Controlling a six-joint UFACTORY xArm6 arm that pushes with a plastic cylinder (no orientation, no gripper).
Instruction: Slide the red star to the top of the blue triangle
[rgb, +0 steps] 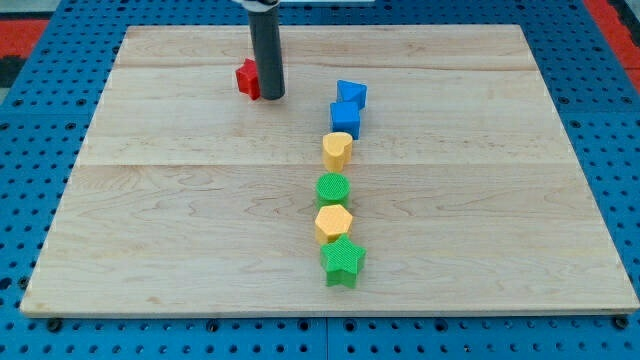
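Here my tip (272, 97) rests on the wooden board (180, 230), pressed against the view's right side of the red star (245, 78) (the rod hides part of it). Being a bare rod, it has nothing to open, close or clamp. The blue triangle (352, 94) lies well to the view's right, touching a blue cube (345, 118). Below run a yellow heart (337, 150), green cylinder (332, 189), yellow hexagon (333, 223) and green star (343, 260)

The rod (266, 45) stands upright, entering from the far edge, left of centre. My tip (272, 97) rests at board height in the far-left area.
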